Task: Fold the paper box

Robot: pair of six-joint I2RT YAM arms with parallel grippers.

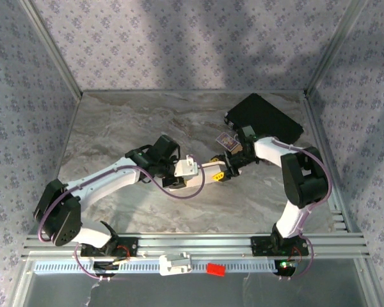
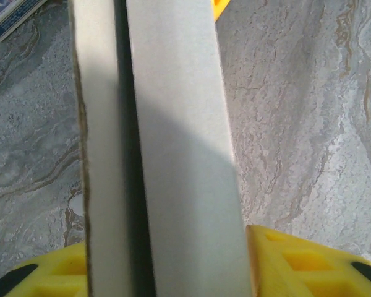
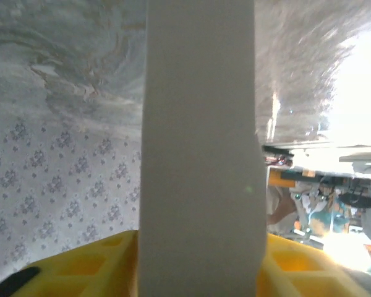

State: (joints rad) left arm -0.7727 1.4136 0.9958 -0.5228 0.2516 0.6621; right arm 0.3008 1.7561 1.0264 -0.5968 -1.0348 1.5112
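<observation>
The left gripper [image 1: 176,173] and right gripper [image 1: 219,171] each clamp the paper box [image 1: 187,167] across its long edges, mid-table. Bare table [image 1: 115,128] lies open to the left. The black case [image 1: 265,118] sits apart, far right.

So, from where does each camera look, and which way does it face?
Top external: above and behind the bases, facing down at the table; left arm, right arm show.
Left wrist: on the left arm, facing down the paper box; left fingers show.
Right wrist: on the right arm, facing the wall; right fingers show.
Shared: the paper box.
</observation>
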